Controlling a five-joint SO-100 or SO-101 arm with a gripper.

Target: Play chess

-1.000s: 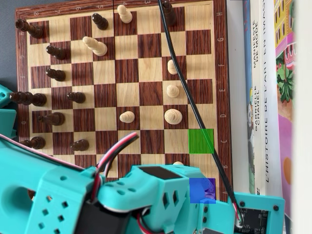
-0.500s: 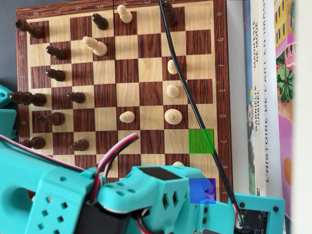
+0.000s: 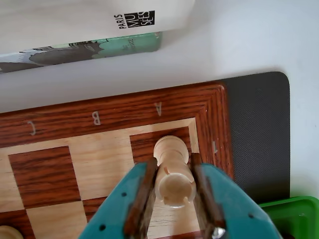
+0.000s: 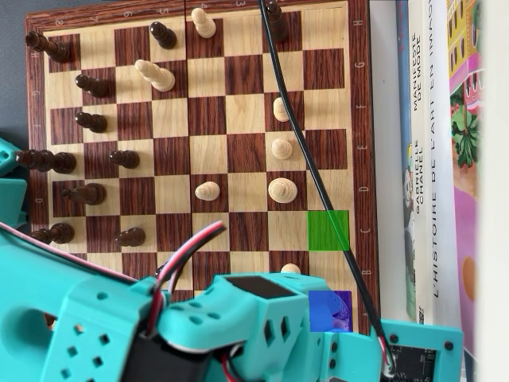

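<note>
In the wrist view a white rook stands on the dark corner square by the letter A of the wooden chessboard. My teal gripper straddles it, and both brown pads press against its sides. In the overhead view the teal arm covers the board's near edge and hides the gripper and the rook. A green-tinted square and a blue-tinted square lie in the right column. White pieces stand mid-board and dark pieces line the left side.
Books lie along the board's right edge in the overhead view; one shows at the top of the wrist view. A black cable crosses the board. A dark mat and a green container corner lie beside the corner.
The arm's body has barely shifted in the overhead view. No piece on the visible board has moved.
</note>
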